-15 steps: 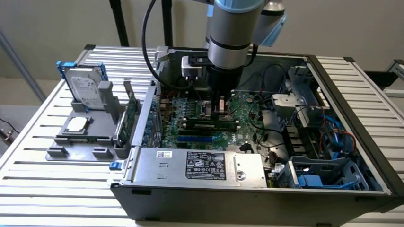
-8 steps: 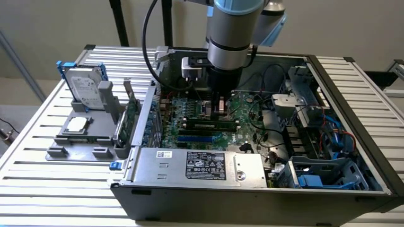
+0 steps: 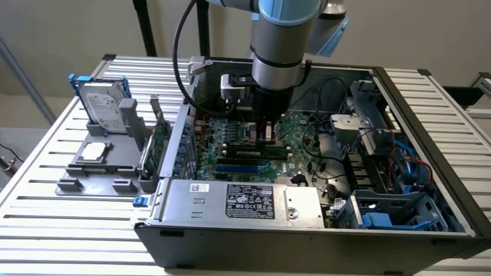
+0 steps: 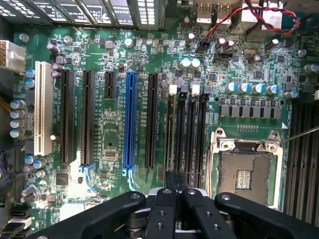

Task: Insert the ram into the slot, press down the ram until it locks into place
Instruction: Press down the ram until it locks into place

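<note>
**Open PC case, arm lowered over the memory sockets**

Item 1. End effector [image 4: 177, 191]: black, two-fingered, closed. In the wrist view its fingers [image 4: 171, 180] meet tip to tip right over the bank of narrow black sockets. Whether anything is pinched between them cannot be told. In the exterior view the grey and blue arm [image 3: 280, 40] reaches straight down into the case, its tip at the motherboard.

Item 2. The slot [image 4: 180, 132]: one of four parallel black sockets with pale end clips, lying between the CPU socket [image 4: 245, 167] and the expansion sockets. The fingertips sit at the near end of this bank.

Item 3. The ram [image 3: 249, 153]: a long thin stick lying flat-on across the board just below the arm's tip in the exterior view, among the sockets. Whether it is fully seated and locked cannot be told.

Item 4. Motherboard [image 4: 114, 144]: green, carrying a blue socket [image 4: 130, 119], a white socket [image 4: 43, 107] and several longer black ones.

Item 5. Computer case [image 3: 307, 241]: dark metal, side open, lying on a slatted tabletop [image 3: 46, 230]. A silver power supply [image 3: 241, 198] sits along its near edge.

Item 6. Grey holder [image 3: 100, 164], on the tabletop to the exterior view's left of the case, with a hard drive [image 3: 103, 109] standing in it.
</note>
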Motion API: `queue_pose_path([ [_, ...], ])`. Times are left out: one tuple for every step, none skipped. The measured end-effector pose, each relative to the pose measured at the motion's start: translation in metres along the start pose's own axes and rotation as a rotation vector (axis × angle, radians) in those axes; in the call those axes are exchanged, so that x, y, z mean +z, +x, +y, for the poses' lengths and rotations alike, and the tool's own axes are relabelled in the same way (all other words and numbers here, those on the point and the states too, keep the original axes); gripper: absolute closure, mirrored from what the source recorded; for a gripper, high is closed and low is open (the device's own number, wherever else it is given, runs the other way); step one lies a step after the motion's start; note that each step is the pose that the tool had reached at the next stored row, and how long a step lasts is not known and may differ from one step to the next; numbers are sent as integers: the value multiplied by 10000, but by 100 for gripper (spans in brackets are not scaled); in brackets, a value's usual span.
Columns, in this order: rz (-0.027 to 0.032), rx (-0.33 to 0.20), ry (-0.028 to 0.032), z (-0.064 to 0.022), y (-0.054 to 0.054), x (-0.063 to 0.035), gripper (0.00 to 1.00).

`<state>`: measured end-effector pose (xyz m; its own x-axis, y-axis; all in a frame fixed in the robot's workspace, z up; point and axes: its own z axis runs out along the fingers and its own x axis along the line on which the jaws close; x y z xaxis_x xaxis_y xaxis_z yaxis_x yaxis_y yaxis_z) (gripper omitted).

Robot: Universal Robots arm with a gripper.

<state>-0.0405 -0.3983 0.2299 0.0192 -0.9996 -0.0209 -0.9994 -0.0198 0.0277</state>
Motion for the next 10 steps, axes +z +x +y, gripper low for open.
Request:
queue_pose_path([
  [0, -1, 2, -1, 0, 16, 89],
  [4, 0, -4, 0, 1, 32, 89],
  [4, 0, -4, -1, 2, 46, 89],
  [2, 1, -2, -1, 2, 52, 89],
  [-1, 1, -1, -1, 2, 53, 89],
  [-13, 2, 1, -2, -3, 30, 89],
  [-33, 1, 10, -4, -6, -6, 89],
  [-19, 1, -1, -4, -5, -57, 89],
  [-9, 1, -11, -6, -3, -109, 89],
  [-13, 1, -12, -9, -3, -148, 89],
])
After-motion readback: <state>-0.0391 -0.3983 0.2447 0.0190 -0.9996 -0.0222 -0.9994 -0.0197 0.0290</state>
